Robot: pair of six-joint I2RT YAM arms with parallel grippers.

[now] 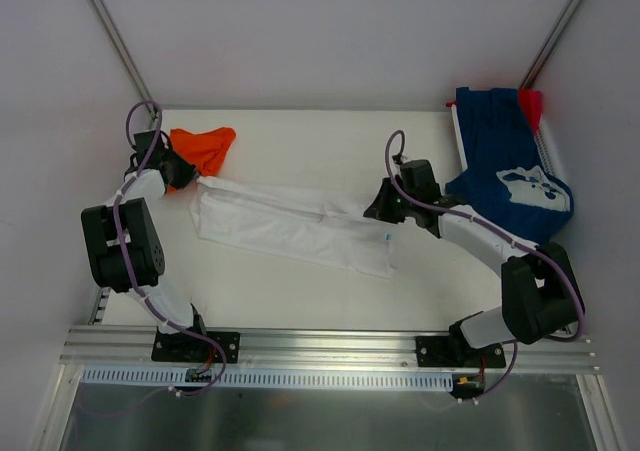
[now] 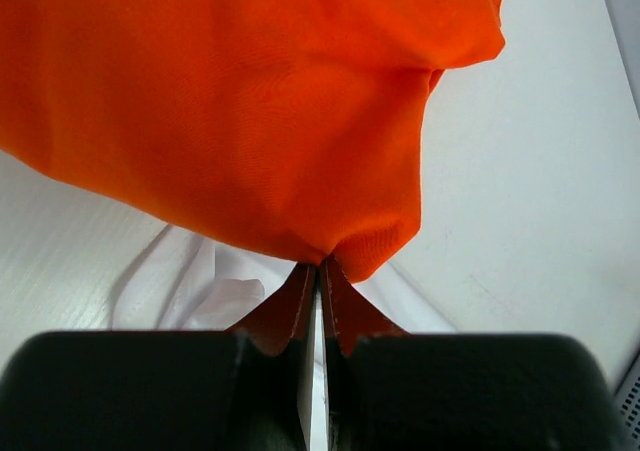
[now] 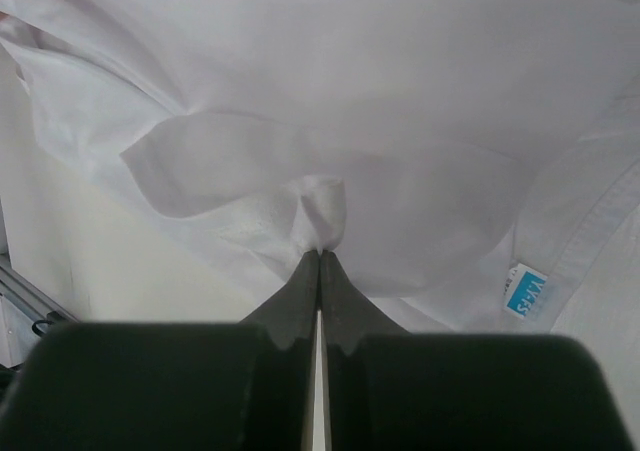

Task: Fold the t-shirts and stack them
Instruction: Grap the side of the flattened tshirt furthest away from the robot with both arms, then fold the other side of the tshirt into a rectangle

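Observation:
The white t-shirt (image 1: 290, 226) lies stretched in a long band across the table. My right gripper (image 1: 378, 211) is shut on a pucker of its cloth (image 3: 400, 91) at its right end (image 3: 320, 253). The orange t-shirt (image 1: 205, 146) is bunched at the back left. My left gripper (image 1: 183, 174) is shut, and the orange cloth (image 2: 250, 101) gathers to a point at its tips (image 2: 320, 263), with white cloth (image 2: 200, 281) just beneath. The navy t-shirt with white print (image 1: 500, 161) is heaped at the back right, and a bit of a red one (image 1: 531, 104) shows behind it.
The navy shirt drapes over a white rack (image 1: 548, 153) at the table's right edge. A small blue label (image 3: 525, 291) is sewn on the white shirt near my right gripper. An aluminium rail (image 1: 330, 346) runs along the near edge.

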